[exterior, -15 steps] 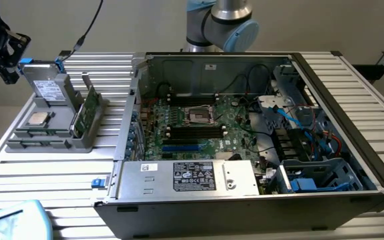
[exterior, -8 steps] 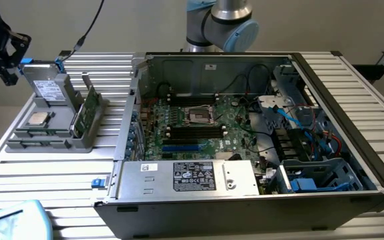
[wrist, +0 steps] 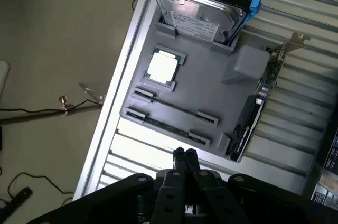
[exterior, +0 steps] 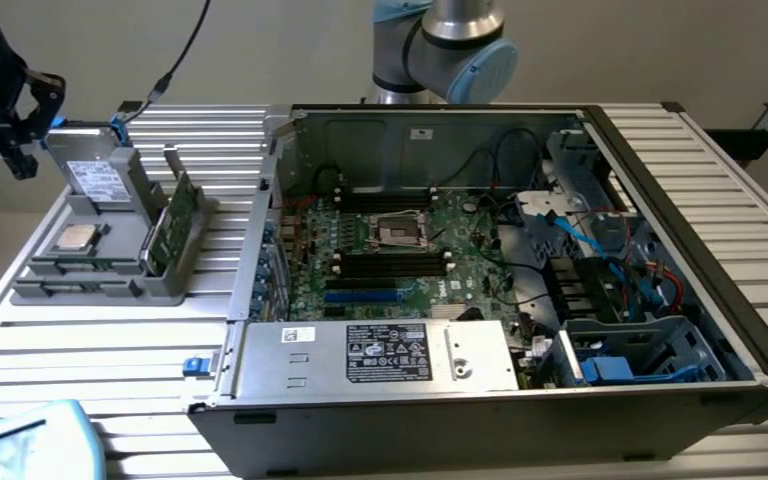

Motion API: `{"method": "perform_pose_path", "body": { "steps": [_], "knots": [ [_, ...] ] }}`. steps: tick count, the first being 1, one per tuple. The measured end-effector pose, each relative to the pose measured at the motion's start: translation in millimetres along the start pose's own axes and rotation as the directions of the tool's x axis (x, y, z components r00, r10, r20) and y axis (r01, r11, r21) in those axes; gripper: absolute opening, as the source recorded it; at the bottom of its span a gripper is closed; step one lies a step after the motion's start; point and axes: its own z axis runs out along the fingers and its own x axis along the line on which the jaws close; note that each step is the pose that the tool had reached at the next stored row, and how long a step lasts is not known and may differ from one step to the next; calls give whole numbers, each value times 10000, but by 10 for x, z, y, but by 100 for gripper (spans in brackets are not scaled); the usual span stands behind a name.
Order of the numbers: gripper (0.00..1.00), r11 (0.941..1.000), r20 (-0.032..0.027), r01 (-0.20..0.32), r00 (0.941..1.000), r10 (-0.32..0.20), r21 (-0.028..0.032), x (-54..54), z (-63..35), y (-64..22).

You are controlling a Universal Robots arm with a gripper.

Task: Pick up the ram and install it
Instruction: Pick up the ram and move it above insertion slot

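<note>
The ram (wrist: 165, 126) is a thin dark-green stick lying on edge in a slot along the outer rim of the grey parts tray (wrist: 211, 92). In the exterior view the tray (exterior: 104, 290) sits on the slatted table at that view's left. My gripper (wrist: 185, 154) hovers high above the tray's ram side, fingers pressed together with nothing between them. The exterior view shows the gripper (exterior: 17, 160) as a dark shape at the far left, above and beyond the tray. The open computer case holds the motherboard (exterior: 398, 250) with black memory slots (exterior: 391, 262).
The tray also carries a hard drive (wrist: 203, 10) in a blue frame, a square silver CPU (wrist: 162, 68) and a tall green card (wrist: 259, 102) with a metal bracket. A silver power supply (exterior: 377, 355) fills the case's near side. Cables (wrist: 63, 105) lie on the floor beside the table.
</note>
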Motion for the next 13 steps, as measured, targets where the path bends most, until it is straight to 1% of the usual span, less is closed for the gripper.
{"method": "perform_pose_path", "body": {
  "steps": [3, 6, 9, 11, 13],
  "knots": [
    [11, 9985, -32, 538, 9985, -538, 25, -2, 31, -2],
    [11, 9941, -67, 1081, 9941, -1080, 51, -5, 61, -4],
    [11, 9868, -103, 1619, 9868, -1618, 75, -7, 92, -6],
    [11, 9801, -127, 1983, 9801, -1982, 91, -9, 114, -8],
    [11, 9722, -151, 2339, 9722, -2337, 105, -11, 134, -10]
  ]
}}
